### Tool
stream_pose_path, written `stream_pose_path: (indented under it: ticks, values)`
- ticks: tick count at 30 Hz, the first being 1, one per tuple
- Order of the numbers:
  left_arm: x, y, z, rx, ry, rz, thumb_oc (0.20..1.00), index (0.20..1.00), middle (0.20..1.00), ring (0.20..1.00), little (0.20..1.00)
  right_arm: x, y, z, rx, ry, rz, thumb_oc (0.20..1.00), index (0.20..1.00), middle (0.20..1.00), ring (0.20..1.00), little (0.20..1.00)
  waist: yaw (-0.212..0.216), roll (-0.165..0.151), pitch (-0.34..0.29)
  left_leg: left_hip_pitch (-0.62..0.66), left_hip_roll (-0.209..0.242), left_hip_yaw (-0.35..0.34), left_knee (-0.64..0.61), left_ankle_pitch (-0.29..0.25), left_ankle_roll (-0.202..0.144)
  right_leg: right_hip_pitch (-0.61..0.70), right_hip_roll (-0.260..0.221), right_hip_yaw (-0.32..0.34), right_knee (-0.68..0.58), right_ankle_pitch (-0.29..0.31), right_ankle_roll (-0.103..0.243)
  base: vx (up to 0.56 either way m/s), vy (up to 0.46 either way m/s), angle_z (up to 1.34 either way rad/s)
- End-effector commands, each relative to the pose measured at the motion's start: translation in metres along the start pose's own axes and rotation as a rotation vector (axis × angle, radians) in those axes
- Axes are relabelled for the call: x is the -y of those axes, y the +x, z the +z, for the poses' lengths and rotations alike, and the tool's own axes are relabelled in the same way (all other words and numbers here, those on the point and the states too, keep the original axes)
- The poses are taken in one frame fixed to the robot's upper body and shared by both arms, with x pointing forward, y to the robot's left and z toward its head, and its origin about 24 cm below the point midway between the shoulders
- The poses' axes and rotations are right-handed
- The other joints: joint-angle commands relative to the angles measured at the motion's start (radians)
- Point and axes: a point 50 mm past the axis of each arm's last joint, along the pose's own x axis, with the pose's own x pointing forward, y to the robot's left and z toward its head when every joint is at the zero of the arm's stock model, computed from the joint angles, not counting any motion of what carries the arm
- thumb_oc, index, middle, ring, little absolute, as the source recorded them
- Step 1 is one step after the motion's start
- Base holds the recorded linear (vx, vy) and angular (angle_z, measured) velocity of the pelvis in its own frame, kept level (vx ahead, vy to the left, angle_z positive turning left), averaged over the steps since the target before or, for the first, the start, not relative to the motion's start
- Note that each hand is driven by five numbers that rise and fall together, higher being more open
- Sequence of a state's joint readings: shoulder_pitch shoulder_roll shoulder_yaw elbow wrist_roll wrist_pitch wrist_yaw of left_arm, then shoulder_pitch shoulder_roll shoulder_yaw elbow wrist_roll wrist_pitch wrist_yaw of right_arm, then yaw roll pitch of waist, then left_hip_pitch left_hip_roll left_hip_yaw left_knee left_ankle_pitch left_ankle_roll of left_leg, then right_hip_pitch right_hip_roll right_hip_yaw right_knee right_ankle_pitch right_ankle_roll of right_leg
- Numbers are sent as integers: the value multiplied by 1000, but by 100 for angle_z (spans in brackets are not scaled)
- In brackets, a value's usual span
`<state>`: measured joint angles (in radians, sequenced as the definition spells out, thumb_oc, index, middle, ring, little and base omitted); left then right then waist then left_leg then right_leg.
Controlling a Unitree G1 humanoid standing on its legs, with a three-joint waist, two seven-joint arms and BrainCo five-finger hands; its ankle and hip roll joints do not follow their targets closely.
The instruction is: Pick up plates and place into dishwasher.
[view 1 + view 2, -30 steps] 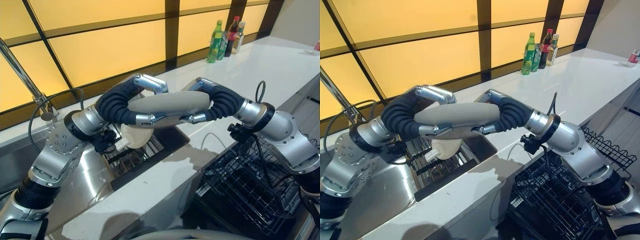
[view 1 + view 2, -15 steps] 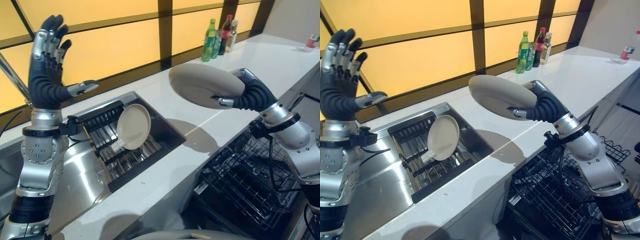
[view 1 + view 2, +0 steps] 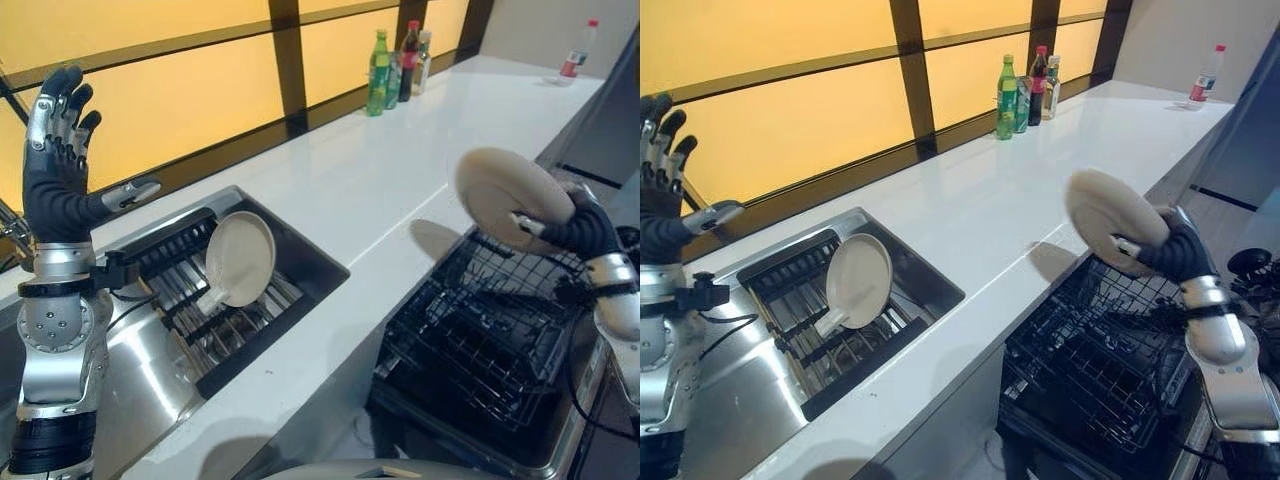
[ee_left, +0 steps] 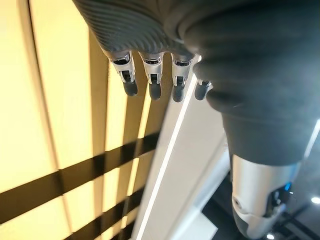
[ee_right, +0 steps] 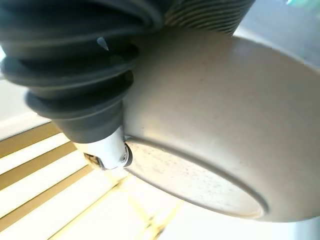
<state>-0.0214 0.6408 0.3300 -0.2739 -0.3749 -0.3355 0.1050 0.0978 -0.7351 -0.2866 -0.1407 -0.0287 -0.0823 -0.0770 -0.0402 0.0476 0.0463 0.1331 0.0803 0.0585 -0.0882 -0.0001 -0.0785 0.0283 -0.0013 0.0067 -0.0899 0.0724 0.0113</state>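
My right hand (image 3: 578, 226) is shut on a beige plate (image 3: 503, 198), thumb across its face, and holds it tilted on edge above the open dishwasher's black wire rack (image 3: 480, 340). The right wrist view shows the plate's underside (image 5: 225, 125) pressed against the hand's cover. A second beige plate (image 3: 240, 258) leans upright in the dark rack (image 3: 185, 300) inside the sink at the left. My left hand (image 3: 58, 150) is raised high at the far left, open, fingers spread and straight, holding nothing; its fingers (image 4: 152, 82) point at the yellow wall.
A white counter (image 3: 370, 190) runs from the sink to the far right. Several bottles (image 3: 395, 60) stand at its back edge, and one more bottle (image 3: 570, 62) at the far right corner. Yellow panels with dark bars back the counter.
The right hand has carried the plate right and down, from over the counter to above the dishwasher rack. The left hand has let go of the plate, risen and opened. The camera has turned right.
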Motion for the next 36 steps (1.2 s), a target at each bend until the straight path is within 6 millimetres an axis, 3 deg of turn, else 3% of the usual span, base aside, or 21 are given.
stream_pose_path:
  ticks: [1,8,12,17,21,25,30,34,36]
  values:
    - [-18,3,-8,-49,72,38,1000,1000,1000,1000,1000,15,0,-4,-10,-54,-127,200,200,200,200,200,-37,-48,-35,-25,-59,-4,32,-75,52,32,-93,50,48,-84,108,-31,-82,-12]
    - [-20,6,-16,-71,77,117,1000,1000,1000,1000,1000,9,1,-26,-114,-102,-133,200,200,200,200,200,-65,-17,47,-85,-64,4,53,-80,51,-50,-99,86,69,-75,117,-114,-48,-31]
    - [-14,11,-13,-42,73,121,1000,1000,1000,1000,1000,3,8,-41,-188,-212,-65,200,200,200,200,200,-59,-4,95,-136,-67,1,73,-68,44,-94,-101,92,80,-65,118,-146,-53,-15]
    - [-6,16,-9,-28,64,94,1000,1000,1000,1000,1000,-10,16,-47,-212,-162,83,200,200,200,200,200,-40,-8,121,-149,-63,-15,83,-58,36,-90,-105,77,77,-59,116,-25,-81,-6]
    - [-1,17,-12,-50,61,59,1000,1000,1000,1000,1000,-17,21,-43,-186,-66,212,200,200,200,200,200,-15,-21,113,-136,-54,-30,79,-52,25,-63,-112,49,66,-59,120,74,-84,2]
    - [1,14,-20,-85,56,44,1000,1000,1000,1000,1000,-13,30,-36,-122,8,226,200,200,200,200,200,6,-33,97,-106,-43,-39,67,-53,19,-26,-117,20,52,-61,122,137,-46,8]
    - [0,10,-26,-125,56,34,1000,1000,1000,1000,1000,-9,40,-15,-13,72,288,200,200,200,200,200,25,-52,73,-73,-33,-40,51,-57,16,10,-118,-4,39,-70,124,113,-22,9]
    - [-1,8,-31,-156,59,16,1000,1000,1000,1000,1000,-22,40,-9,2,197,482,200,200,200,200,200,41,-69,53,-54,-30,-42,43,-52,14,33,-114,-17,32,-70,122,114,-24,7]
    - [-2,7,-34,-173,61,-2,1000,1000,1000,1000,1000,-32,34,-18,-43,245,594,200,200,200,200,200,51,-75,42,-42,-28,-45,38,-53,13,47,-114,-26,27,-72,121,127,-26,11]
